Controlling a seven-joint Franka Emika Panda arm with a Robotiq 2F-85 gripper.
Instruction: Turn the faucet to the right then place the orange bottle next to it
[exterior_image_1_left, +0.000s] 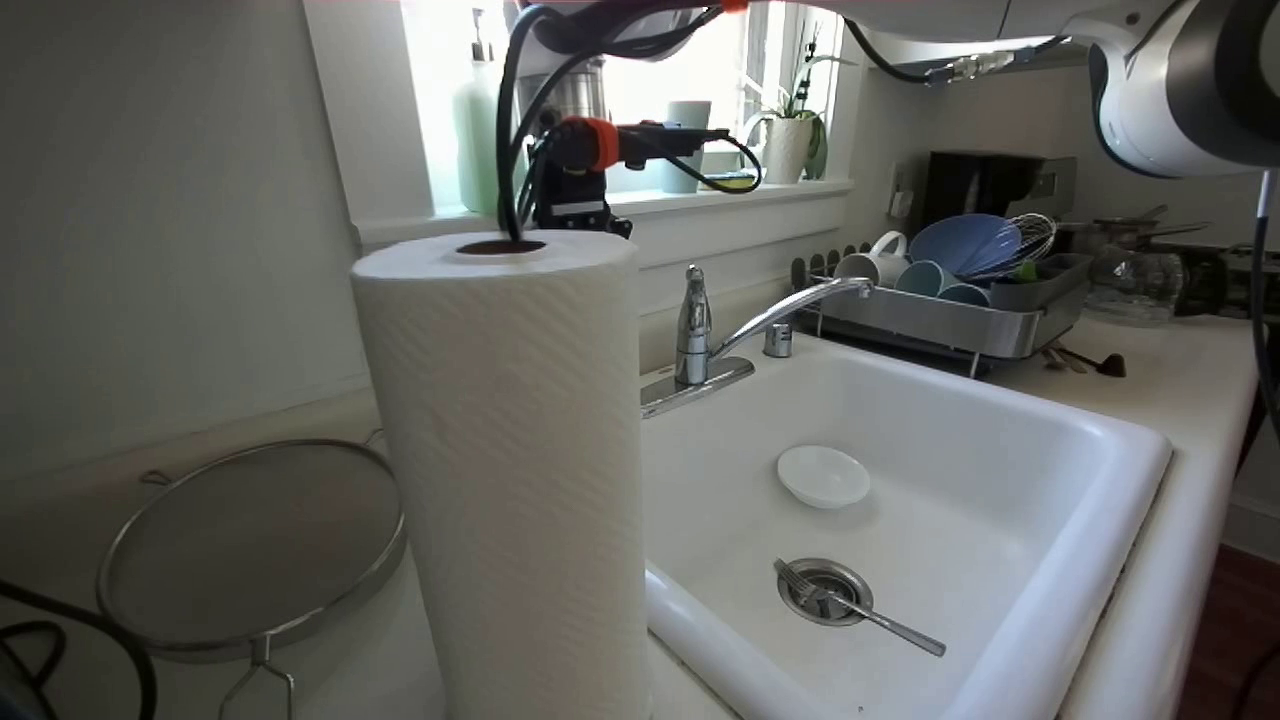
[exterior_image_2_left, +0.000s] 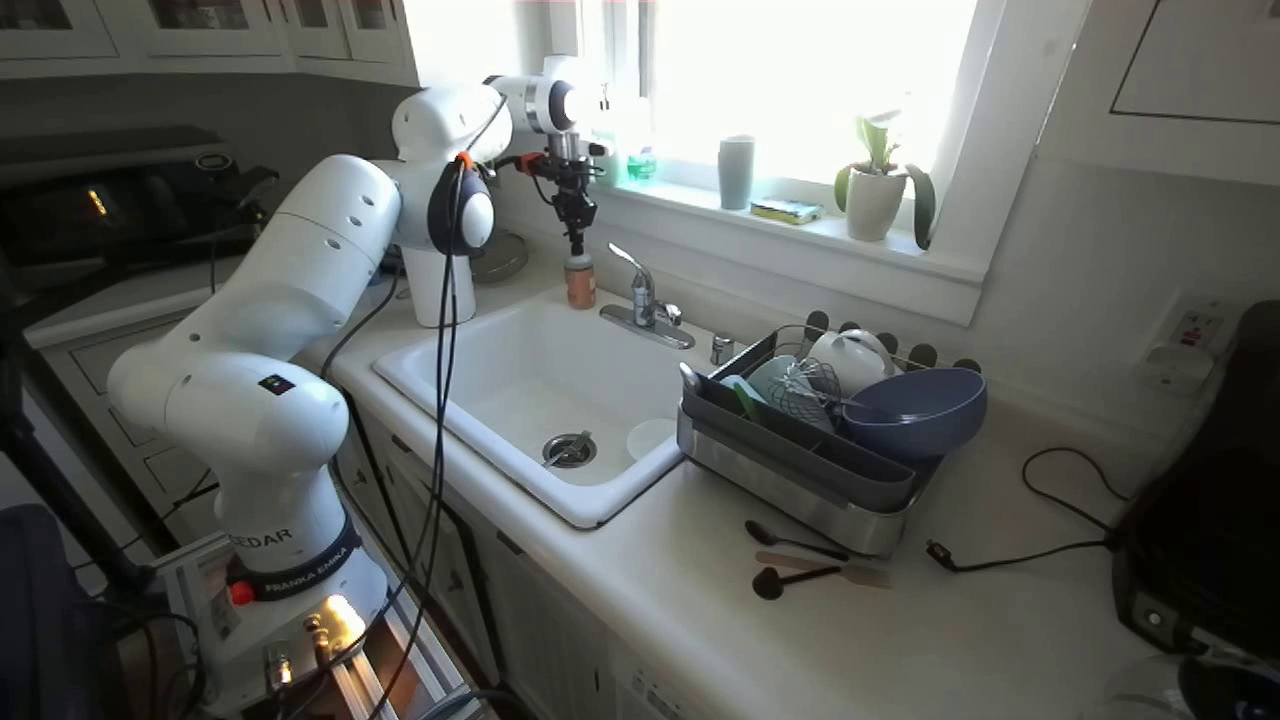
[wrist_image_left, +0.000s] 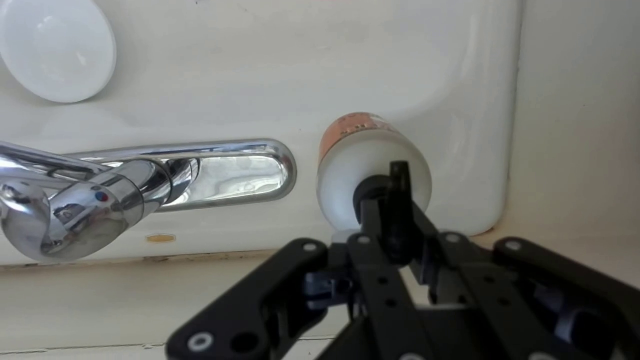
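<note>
The fingers (wrist_image_left: 364, 252) are clamped on the bottle (wrist_image_left: 365, 160) by its dark top, mid-frame in the wrist view; whether its base touches the sink (wrist_image_left: 240, 75) I cannot tell. The faucet (wrist_image_left: 120, 197) stands just beside it, at left; a dish (wrist_image_left: 57, 50) lies in the sink, upper left.

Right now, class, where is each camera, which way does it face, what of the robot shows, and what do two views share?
Wrist view: over the back corner of the sink, facing down at bottle and faucet; the gripper shows.
In an exterior view: high at the rack end, facing down across the sink; the arm shows, base to gripper.
In an exterior view: close behind the roll, facing across the sink toward the rack; parts of arm and gripper show.
Both exterior views share sink, faucet, rack and window.
</note>
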